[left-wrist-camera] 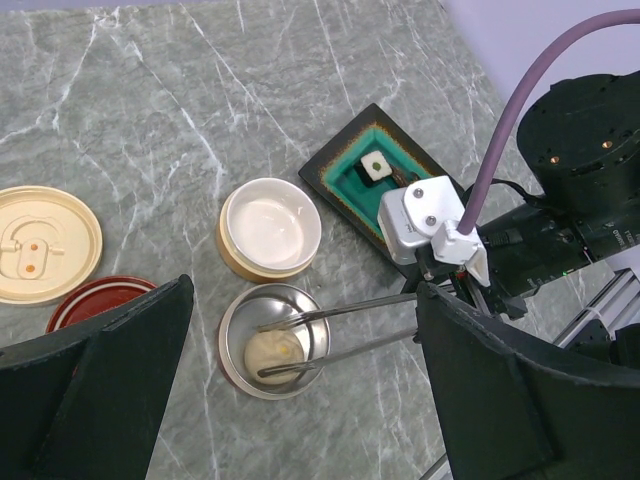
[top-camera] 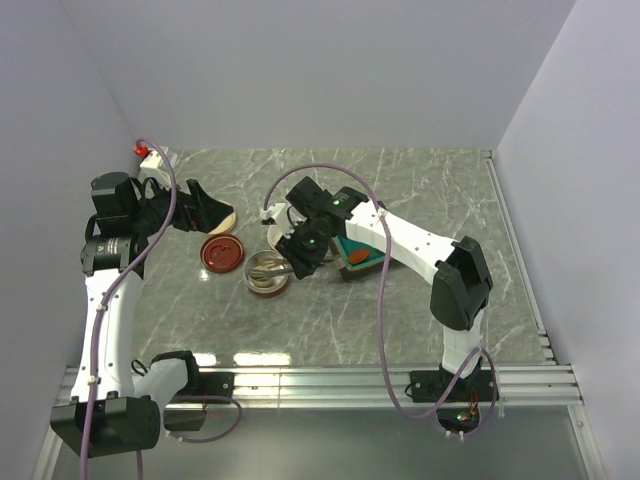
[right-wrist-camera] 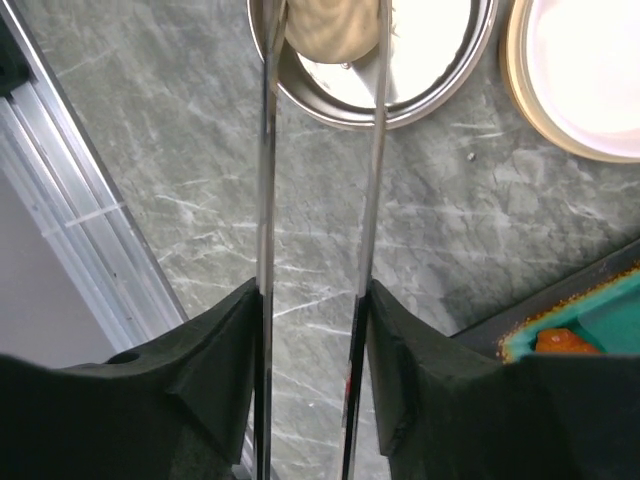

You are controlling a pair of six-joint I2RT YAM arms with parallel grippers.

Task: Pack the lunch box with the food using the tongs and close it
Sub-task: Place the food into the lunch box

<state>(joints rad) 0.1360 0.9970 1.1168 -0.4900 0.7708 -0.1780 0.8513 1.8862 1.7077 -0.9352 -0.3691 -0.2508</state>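
The right fingers (right-wrist-camera: 215, 360) clamp the tongs (right-wrist-camera: 265, 200), whose tips flank the pale round piece (right-wrist-camera: 325, 30) inside the steel bowl (left-wrist-camera: 235, 330) (released or not, I cannot tell). The white cube (left-wrist-camera: 376, 167) and orange piece (right-wrist-camera: 560, 340) lie unpacked in the teal tray (left-wrist-camera: 340, 185). The cream lid (left-wrist-camera: 40, 245) is off on the worktop (left-wrist-camera: 150, 100), and the left fingers (left-wrist-camera: 100, 380) gape empty.

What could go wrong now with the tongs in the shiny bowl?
The tongs straddle the pale round piece in the steel bowl. If it sticks to a tip, lifting might carry it out. The tips also reach down past the bowl's rim, so a sideways pull by the right gripper could nudge or tip the bowl.
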